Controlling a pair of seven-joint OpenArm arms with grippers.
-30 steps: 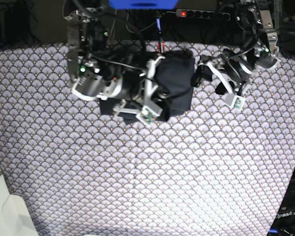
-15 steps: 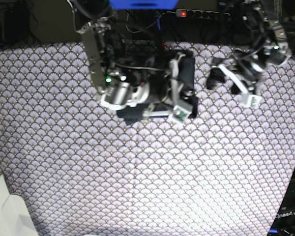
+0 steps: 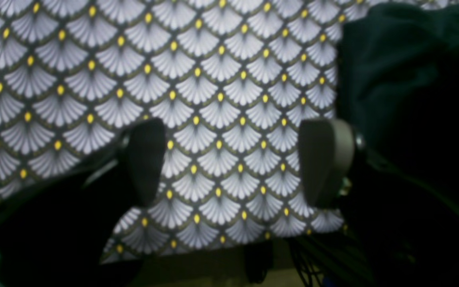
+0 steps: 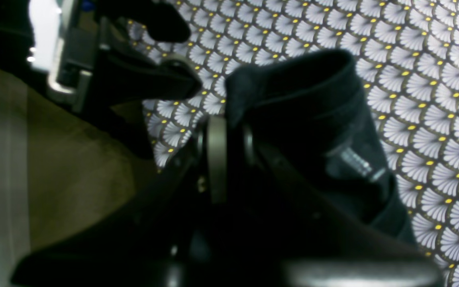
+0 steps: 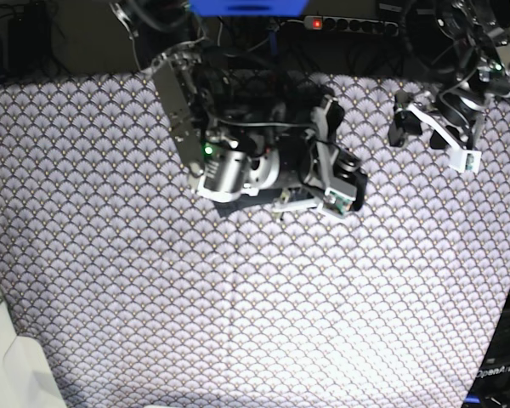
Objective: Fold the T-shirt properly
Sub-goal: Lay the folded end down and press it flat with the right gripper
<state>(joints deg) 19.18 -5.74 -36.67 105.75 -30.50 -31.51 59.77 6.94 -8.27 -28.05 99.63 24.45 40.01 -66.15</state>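
The black T-shirt (image 5: 229, 207) lies bunched at the far middle of the table, mostly hidden under my right arm. My right gripper (image 5: 350, 174) is shut on a fold of it. In the right wrist view the fabric (image 4: 305, 99) rises as a rolled fold from between the closed fingers (image 4: 217, 155). My left gripper (image 5: 401, 123) hovers to the right of the shirt, open and holding nothing. Bare tablecloth shows between the left gripper (image 3: 235, 163) pads in the left wrist view. There the shirt (image 3: 393, 59) fills the upper right corner.
A white-and-grey scallop-patterned tablecloth (image 5: 255, 323) covers the table. Its far edge (image 4: 150, 131) runs close beside the right gripper. A power strip (image 5: 348, 24) and cables lie behind the table. A white object (image 5: 17, 374) sits at the near left corner.
My right arm has swung to the right, dragging the gripped shirt fabric with it. The left arm has pulled away toward the far right, still open.
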